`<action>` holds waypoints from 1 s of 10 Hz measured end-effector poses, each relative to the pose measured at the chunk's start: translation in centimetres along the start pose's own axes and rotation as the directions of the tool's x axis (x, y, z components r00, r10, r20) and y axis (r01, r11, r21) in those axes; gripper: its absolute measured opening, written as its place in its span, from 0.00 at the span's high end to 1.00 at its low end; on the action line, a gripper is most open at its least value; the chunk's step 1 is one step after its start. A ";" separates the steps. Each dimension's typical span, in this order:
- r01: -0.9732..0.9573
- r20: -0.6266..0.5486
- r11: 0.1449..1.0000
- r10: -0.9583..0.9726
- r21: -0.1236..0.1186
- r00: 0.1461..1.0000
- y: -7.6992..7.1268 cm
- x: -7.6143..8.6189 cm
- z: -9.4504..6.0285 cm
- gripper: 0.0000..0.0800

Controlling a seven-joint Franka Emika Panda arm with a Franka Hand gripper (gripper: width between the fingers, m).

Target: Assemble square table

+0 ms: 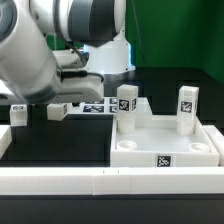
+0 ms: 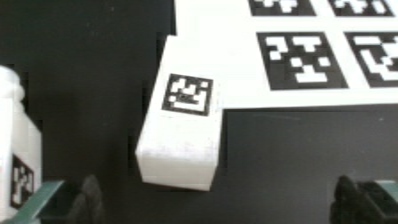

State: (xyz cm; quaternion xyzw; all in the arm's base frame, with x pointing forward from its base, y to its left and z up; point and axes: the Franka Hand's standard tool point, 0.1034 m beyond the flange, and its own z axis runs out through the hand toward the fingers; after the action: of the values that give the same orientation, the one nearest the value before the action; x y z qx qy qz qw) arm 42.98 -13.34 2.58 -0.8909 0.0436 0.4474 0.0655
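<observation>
Looming over the exterior view's left, the arm (image 1: 55, 40) fills the far side of the black worktop (image 1: 60, 140). Along the near edge runs the long white rail (image 1: 60, 180). Over on the exterior view's right sits the square tabletop (image 1: 165, 148), rim up, and two legs stand upright at its far corners: the left leg (image 1: 125, 100) and the right leg (image 1: 187, 103). Left of the tabletop the marker board (image 2: 311, 55) lies flat. Just beside the board's edge lies a loose leg (image 2: 183, 115), tag facing up. Another leg (image 1: 18, 113) rests further left. The claw (image 2: 217, 203) hangs above the loose leg, fingers (image 2: 71, 200) spread wide either side, gripping nothing.
</observation>
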 end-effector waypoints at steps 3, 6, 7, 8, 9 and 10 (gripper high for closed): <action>-0.018 0.019 1.000 0.018 0.006 1.000 0.8 -0.1 0.9 0.19; -0.025 0.032 1.000 0.025 0.010 0.999 1.0 -0.2 1.8 0.19; -0.034 0.051 0.999 0.034 0.014 0.998 1.0 -0.5 2.8 0.19; -0.047 0.063 0.999 0.046 0.016 0.997 0.9 -0.7 3.3 0.19; -0.052 0.069 0.999 0.051 0.015 0.996 0.7 -0.9 3.6 0.19; -0.050 0.069 0.999 0.049 0.014 0.996 0.6 -1.0 3.8 0.19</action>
State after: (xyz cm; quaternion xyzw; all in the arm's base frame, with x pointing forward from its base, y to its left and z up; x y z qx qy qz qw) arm 39.28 -13.33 1.10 -0.8730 0.0670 0.4789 0.0628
